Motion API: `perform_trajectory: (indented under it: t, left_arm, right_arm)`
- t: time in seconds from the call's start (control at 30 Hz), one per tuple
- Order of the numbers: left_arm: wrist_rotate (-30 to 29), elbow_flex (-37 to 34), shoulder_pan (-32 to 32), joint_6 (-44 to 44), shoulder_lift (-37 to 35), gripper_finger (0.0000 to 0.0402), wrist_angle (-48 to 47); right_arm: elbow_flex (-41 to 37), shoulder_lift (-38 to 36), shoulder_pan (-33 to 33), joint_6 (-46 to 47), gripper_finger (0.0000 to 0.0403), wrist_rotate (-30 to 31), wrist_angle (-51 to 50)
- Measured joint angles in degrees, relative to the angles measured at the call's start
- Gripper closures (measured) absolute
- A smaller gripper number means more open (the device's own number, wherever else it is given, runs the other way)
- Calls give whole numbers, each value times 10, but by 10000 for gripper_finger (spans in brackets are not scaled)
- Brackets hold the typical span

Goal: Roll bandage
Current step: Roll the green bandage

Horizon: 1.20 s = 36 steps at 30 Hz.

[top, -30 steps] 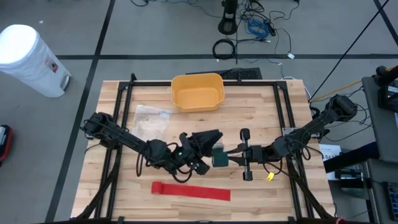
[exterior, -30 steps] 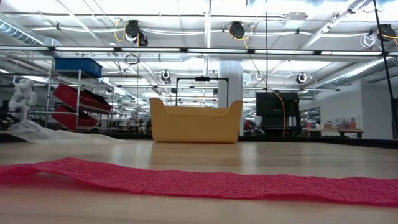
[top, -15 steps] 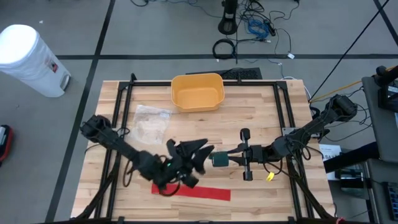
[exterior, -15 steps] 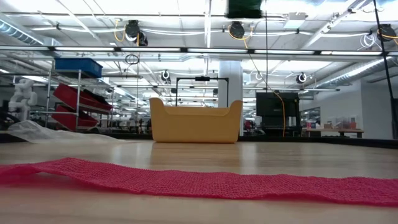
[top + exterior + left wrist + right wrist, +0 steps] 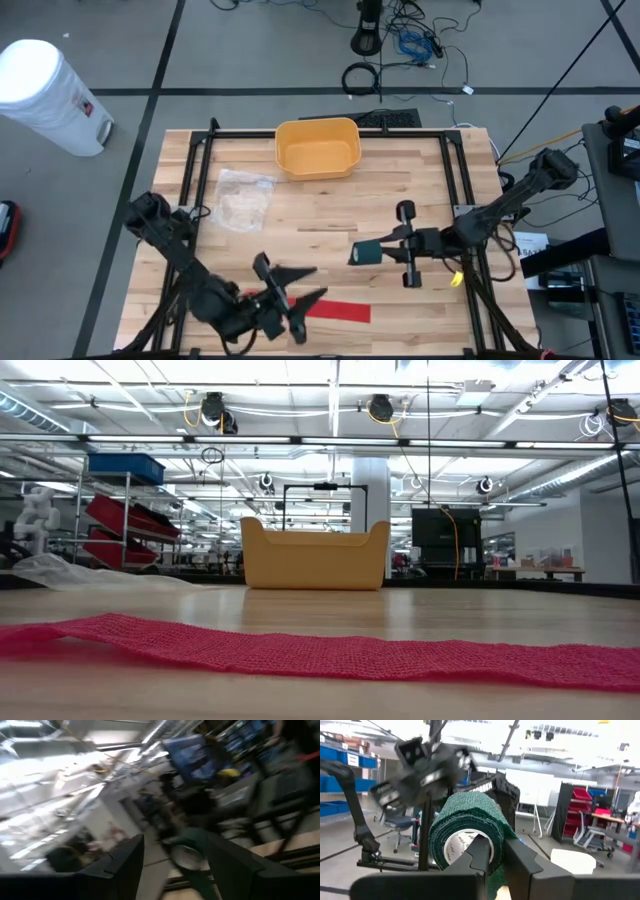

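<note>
A red bandage strip [image 5: 340,312] lies flat and unrolled near the table's near edge; in the low view the strip [image 5: 320,652] runs across the whole width. My left gripper [image 5: 303,285] hovers open above the strip's left end and hides it. In the left wrist view its fingers [image 5: 125,862] stand apart with nothing between them. To the right, above the table's middle, my right gripper [image 5: 380,250] is shut on a dark green bandage roll [image 5: 364,253]. The roll [image 5: 470,832] shows its white core toward the wrist camera. My right gripper pinches the green roll's wall [image 5: 495,847] at one side. One finger [image 5: 479,852] stands in front of the core opening and the other [image 5: 520,862] is on the roll's outside. The fingers come about level from the table's right. The roll is lifted clear of the table.
A yellow bin [image 5: 318,148] stands at the table's far middle, and a clear plastic bag [image 5: 242,195] lies left of centre. Black frame rails [image 5: 190,180] run along the table's sides. A white drum [image 5: 45,95] stands on the floor beyond the far left corner.
My left gripper has come away from the green roll and swung toward the table's near edge and left, rolling about its axis; it now hangs over the red strip's left end. My right gripper has drawn the roll slightly toward the table's right.
</note>
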Motion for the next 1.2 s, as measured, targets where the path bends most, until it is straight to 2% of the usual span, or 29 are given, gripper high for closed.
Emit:
perform_trajectory:
  t: [0.13, 0.23, 0.33, 0.4, 0.47, 0.63, 0.7, 0.8, 1.0, 1.2]
  left_arm:
    - [46, 0, -10, -175, 0, 187, -122]
    - [142, 0, -9, -320, 0, 187, -218]
    - [256, 0, 0, -419, 2, 187, -267]
    - [273, 0, 5, -460, 4, 187, -282]
    - [247, 0, 4, -466, 5, 187, -317]
    - [81, 0, -32, -461, 2, 187, -369]
    - [47, 0, -52, -461, 1, 187, -379]
    - [30, -4, -76, -475, 1, 187, -383]
    - [1, -77, -115, -606, -1, 187, -388]
    - [-101, -196, -146, -750, -7, 187, -388]
  right_arm:
    - [0, -22, 10, -24, 369, 0, 0]
    - [0, -33, 13, -38, 369, 1, -1]
    - [0, -42, 13, -47, 369, 2, 0]
    - [0, -45, 13, -54, 369, 2, 0]
    - [0, -46, 13, -57, 369, 2, 0]
    - [0, -46, 13, -59, 369, 2, 0]
    - [0, -46, 13, -59, 369, 2, 0]
    - [0, -46, 13, -61, 369, 2, 5]
    - [0, -46, 13, -52, 369, 0, 9]
    - [0, -46, 13, -21, 369, -1, -15]
